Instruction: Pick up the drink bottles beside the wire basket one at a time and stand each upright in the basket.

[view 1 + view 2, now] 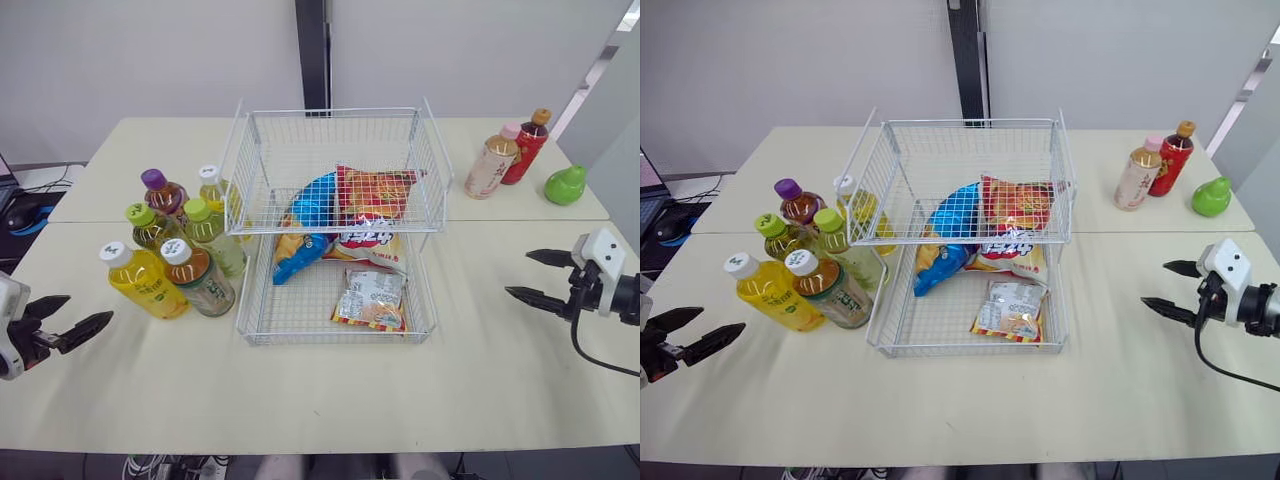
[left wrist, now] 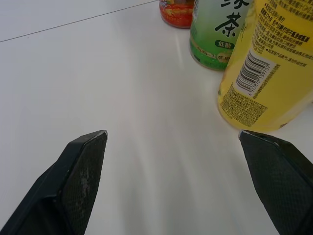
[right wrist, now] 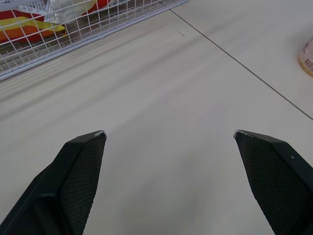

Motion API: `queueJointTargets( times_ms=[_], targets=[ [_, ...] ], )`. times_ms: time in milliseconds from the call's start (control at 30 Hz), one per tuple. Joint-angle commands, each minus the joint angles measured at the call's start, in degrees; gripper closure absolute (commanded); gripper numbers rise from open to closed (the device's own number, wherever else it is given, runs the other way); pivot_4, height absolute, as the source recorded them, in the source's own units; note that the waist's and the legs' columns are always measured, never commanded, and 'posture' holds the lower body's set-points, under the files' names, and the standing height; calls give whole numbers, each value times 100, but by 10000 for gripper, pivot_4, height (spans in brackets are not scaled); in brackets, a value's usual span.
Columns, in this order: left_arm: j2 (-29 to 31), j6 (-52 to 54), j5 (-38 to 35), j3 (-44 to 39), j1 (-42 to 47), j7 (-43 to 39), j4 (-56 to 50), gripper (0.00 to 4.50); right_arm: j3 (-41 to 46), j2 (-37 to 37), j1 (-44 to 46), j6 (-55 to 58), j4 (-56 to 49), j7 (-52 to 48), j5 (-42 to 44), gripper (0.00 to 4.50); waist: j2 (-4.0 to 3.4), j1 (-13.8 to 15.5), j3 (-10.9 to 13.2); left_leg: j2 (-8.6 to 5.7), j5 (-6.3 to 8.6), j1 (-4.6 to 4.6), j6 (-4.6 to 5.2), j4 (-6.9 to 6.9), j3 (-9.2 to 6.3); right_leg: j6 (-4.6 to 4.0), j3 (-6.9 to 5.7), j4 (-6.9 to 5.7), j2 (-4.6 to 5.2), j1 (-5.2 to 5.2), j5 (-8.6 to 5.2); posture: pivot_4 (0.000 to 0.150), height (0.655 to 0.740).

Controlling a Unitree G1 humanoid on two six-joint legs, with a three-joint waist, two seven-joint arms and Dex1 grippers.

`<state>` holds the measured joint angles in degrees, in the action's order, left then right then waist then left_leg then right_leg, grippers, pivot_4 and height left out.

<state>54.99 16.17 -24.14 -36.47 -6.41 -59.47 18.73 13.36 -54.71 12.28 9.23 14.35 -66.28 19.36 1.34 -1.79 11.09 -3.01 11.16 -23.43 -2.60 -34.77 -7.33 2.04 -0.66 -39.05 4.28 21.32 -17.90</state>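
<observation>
A white two-tier wire basket stands mid-table with snack bags on the lower tier. Left of it stand several drink bottles: a yellow one, a brown tea, two green teas, a purple-capped one and a pale yellow one. My left gripper is open near the table's front left, short of the yellow bottle. My right gripper is open at the right, apart from the basket. Two more bottles, pink-capped and red, stand at the far right.
A green pear-shaped object sits by the far right bottles. Bare tabletop stretches in front of the basket. A seam runs across the table. A dark post rises behind the table against the wall.
</observation>
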Motion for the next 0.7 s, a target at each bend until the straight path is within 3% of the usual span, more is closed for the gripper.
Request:
queueJointTargets(
  times_ms=[33, 467, 567, 700],
  targets=[
    [166, -135, -58, -184, 26, -112, 0, 232, 317, -77, -49, 31, -197, -16, 190, 0, 0, 2, 0, 0, 0, 0, 0, 0, 1, 0, 1, 0, 0, 0, 0, 1500, 7400],
    [3, 234, -328, -306, -148, -55, -371, 232, 883, -114, -548, 313, -1066, 86, 527, 0, 0, -4, 0, 48, 1, 9, -1, -2, 28, -21, 8, 0, -22, 3, 16, 1500, 7400],
    [2, 292, -373, -378, -243, -30, -405, 232, 1307, -245, -695, 719, -1918, 66, 949, 0, -1, -12, 0, 53, 1, 11, -2, -1, 31, -23, 10, 0, -23, 5, 17, 1500, 7400],
    [-11, 348, -399, -425, -279, 2, -446, 232, 1904, -587, -457, 1987, -3198, 223, 2174, 0, -4, -9, -1, 59, 1, 14, -2, -1, 33, -24, 10, 0, -24, 5, 18, 1500, 7400]
  ],
)
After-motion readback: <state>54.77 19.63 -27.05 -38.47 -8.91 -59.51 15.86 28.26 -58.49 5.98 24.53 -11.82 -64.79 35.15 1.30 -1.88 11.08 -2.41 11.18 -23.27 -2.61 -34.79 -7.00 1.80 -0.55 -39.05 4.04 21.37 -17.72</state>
